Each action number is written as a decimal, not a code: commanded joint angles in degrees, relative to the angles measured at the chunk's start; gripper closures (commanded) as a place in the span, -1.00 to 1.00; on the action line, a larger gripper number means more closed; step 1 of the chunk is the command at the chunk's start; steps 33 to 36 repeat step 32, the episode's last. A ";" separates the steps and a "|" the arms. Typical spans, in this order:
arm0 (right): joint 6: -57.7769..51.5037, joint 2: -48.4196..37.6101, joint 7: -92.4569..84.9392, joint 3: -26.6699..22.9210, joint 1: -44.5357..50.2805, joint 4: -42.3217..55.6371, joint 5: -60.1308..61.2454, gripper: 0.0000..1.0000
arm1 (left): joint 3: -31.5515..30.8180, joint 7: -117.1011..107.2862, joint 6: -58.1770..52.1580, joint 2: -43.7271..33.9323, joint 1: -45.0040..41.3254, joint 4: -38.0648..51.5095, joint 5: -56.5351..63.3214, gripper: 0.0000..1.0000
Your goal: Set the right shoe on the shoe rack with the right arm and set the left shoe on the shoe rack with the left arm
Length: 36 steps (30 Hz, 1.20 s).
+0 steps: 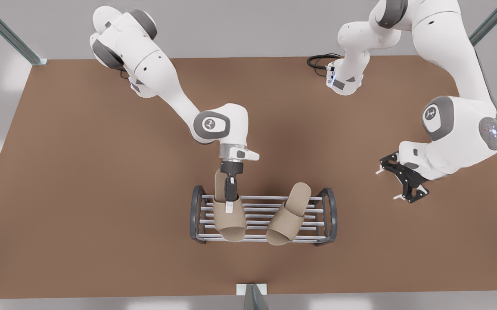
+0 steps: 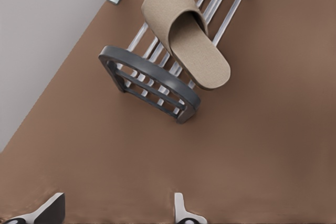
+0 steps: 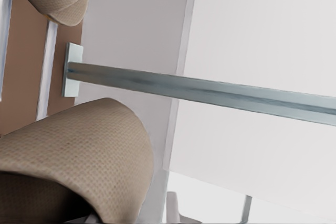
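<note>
Already one slipper (image 1: 286,215) is laid on the shoe rack (image 1: 329,211); the left pincer (image 1: 403,180) waits open beside it. The right pincer (image 1: 230,199) is open around the other slipper (image 1: 228,219), which rests on the bars.

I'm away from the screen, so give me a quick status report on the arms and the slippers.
Right gripper open at slipper, over shoe rack. Left gripper open, waiting above table, clear of rack. Other slipper lies angled across the bars. Nothing in the way.
</note>
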 commanded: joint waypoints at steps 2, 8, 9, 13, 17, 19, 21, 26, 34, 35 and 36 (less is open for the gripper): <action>-0.04 1.23 -48.53 -0.03 0.05 2.51 18.70 -1.00 | -3.06 -31.89 -35.01 1.88 -3.25 3.45 27.74 -1.00; -0.30 -2.09 -48.71 -0.03 -0.47 -6.06 19.40 -1.00 | -0.69 -59.92 -16.18 -6.03 -5.37 -12.05 12.38 -1.00; -0.83 -4.30 -46.43 0.33 -0.56 -10.49 19.32 -1.00 | -0.43 -60.10 -19.19 -6.29 -5.19 -5.62 9.21 -1.00; -0.22 -4.39 -46.51 0.24 -1.18 -9.88 19.58 -1.00 | -0.43 -59.92 -21.30 -4.89 -4.93 1.60 7.36 -1.00; -10.23 -19.24 -43.88 -0.03 -4.60 -13.58 40.84 -1.00 | -0.51 -60.01 -23.85 -4.71 -4.93 3.45 7.01 -1.00; -18.84 -28.03 -33.95 -6.07 -9.70 -13.31 61.73 -1.00 | -0.60 -60.01 -24.12 -4.62 -4.93 3.71 7.01 -1.00; -25.25 -29.00 -22.53 -20.24 -12.86 -13.22 87.51 -1.00 | -0.60 -60.01 -24.12 -4.62 -4.93 3.71 7.01 -1.00; -40.81 -28.04 -1.42 -21.47 -21.22 -7.95 93.76 -1.00 | -0.51 -60.01 -26.84 -4.09 -4.93 3.71 7.09 -1.00; -43.72 -15.82 0.07 -14.26 -29.39 8.22 93.23 -1.00 | -0.60 -60.01 -27.02 -3.74 -4.93 3.71 7.01 -1.00; -43.72 -15.82 0.07 -14.26 -29.39 8.22 93.23 -1.00 | -0.60 -60.01 -27.02 -3.74 -4.93 3.71 7.01 -1.00; -43.72 -15.82 0.07 -14.26 -29.39 8.22 93.23 -1.00 | -0.60 -60.01 -27.02 -3.74 -4.93 3.71 7.01 -1.00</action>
